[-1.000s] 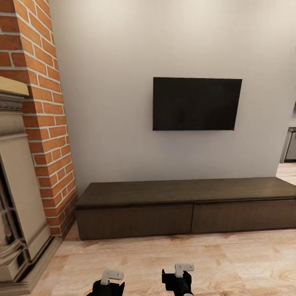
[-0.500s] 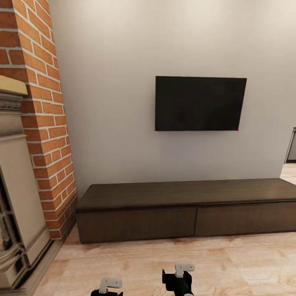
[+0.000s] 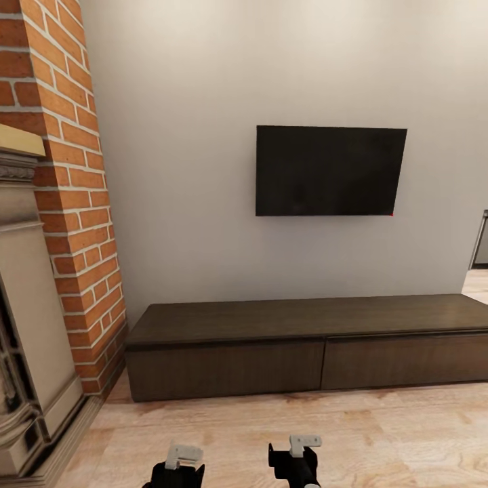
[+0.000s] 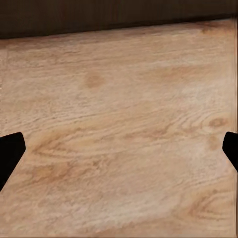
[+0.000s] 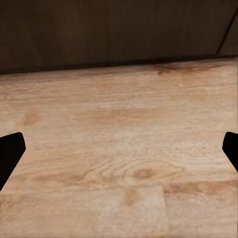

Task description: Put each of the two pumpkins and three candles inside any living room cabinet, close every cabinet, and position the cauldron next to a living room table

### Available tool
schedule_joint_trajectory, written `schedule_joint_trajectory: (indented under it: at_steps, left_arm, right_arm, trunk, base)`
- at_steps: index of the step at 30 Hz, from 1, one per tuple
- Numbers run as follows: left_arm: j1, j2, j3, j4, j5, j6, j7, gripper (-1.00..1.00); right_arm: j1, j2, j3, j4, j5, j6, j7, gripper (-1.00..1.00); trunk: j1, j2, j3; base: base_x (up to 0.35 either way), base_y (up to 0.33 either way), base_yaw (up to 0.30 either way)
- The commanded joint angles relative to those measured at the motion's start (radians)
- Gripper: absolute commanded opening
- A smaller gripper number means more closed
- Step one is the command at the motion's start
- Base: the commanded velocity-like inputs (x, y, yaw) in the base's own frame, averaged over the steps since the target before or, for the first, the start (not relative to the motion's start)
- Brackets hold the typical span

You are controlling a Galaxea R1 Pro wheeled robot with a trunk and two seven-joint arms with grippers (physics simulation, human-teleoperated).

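Nothing much has moved since half a second ago; only the left gripper [image 3: 177, 459] has come up a little at the low edge of the head view, and the room looks the same. Both grippers hang low over the wood floor [image 3: 271, 427]. The left gripper's fingers [image 4: 10, 153] are wide apart with only bare floor between them. The right gripper [image 3: 298, 451] has its fingers [image 5: 10, 151] wide apart too, and holds nothing. Ahead of both pairs of fingers stands the cabinet [image 3: 312, 339], long, low and dark brown, against the grey wall [image 3: 203, 135]. Its two drawer fronts are shut. A black TV [image 3: 331, 170] hangs on the wall above it. A brick fireplace [image 3: 61, 203] stands off to the left side.
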Motion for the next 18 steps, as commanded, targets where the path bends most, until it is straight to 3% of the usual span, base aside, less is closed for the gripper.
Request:
schedule_joint_trajectory:
  at_steps: [1, 4, 8, 9, 11, 12, 13, 16, 18]
  left_arm:
    - [0.0, 0.001, -0.002, -0.042, 0.011, 0.011, 0.002, 1.0]
    - [0.002, 0.002, -0.001, -0.134, 0.012, 0.035, 0.002, 1.0]
    - [0.063, 0.004, 0.001, -0.366, 0.021, 0.169, 0.001, 1.0]
    - [0.094, 0.005, 0.001, -0.478, 0.022, 0.234, 0.001, 1.0]
    - [0.12, 0.007, 0.008, -0.587, 0.023, 0.313, 0.001, 1.0]
    - [0.137, 0.009, 0.026, -0.676, 0.024, 0.402, 0.001, 1.0]
    - [0.143, 0.01, 0.038, -0.708, 0.024, 0.448, 0.001, 1.0]
    - [0.151, 0.016, 0.111, -0.794, 0.026, 0.669, -0.005, 1.0]
    - [0.134, 0.021, 0.131, -0.81, 0.026, 0.749, -0.006, 1.0]
  right_arm:
    - [-0.001, -0.001, 0.008, 0.001, -0.01, -0.005, -0.005, 1.0]
    - [-0.001, -0.003, 0.003, 0.001, -0.017, -0.004, -0.006, 1.0]
    - [-0.001, -0.004, -0.001, 0.001, -0.022, -0.003, -0.007, 1.0]
    - [-0.001, -0.004, -0.001, 0.001, -0.023, -0.003, -0.007, 1.0]
    - [-0.001, -0.004, -0.002, 0.001, -0.023, -0.002, -0.008, 1.0]
    - [-0.001, -0.004, -0.003, 0.002, -0.024, -0.001, -0.008, 1.0]
    - [-0.001, -0.005, -0.004, 0.002, -0.024, -0.001, -0.009, 1.0]
    - [-0.001, -0.007, -0.006, 0.002, -0.025, -0.001, -0.011, 1.0]
    - [-0.001, -0.007, -0.009, 0.002, -0.025, -0.001, -0.011, 1.0]
  trunk:
    - [0.0, -0.001, -0.001]
    - [0.0, -0.001, -0.001]
    - [0.0, -0.001, -0.001]
    - [0.0, -0.001, -0.001]
    - [0.0, -0.001, -0.001]
    - [0.0, -0.001, -0.001]
    - [0.0, -0.001, -0.001]
    - [0.0, -0.001, -0.001]
    - [0.0, -0.001, -0.001]
  base:
    - [0.0, 0.0, 0.0]
    - [0.0, 0.0, 0.0]
    - [0.0, 0.0, 0.0]
    - [0.0, 0.0, 0.0]
    - [0.0, 0.0, 0.0]
    - [0.0, 0.0, 0.0]
    - [0.0, 0.0, 0.0]
    - [0.0, 0.0, 0.0]
    - [0.0, 0.0, 0.0]
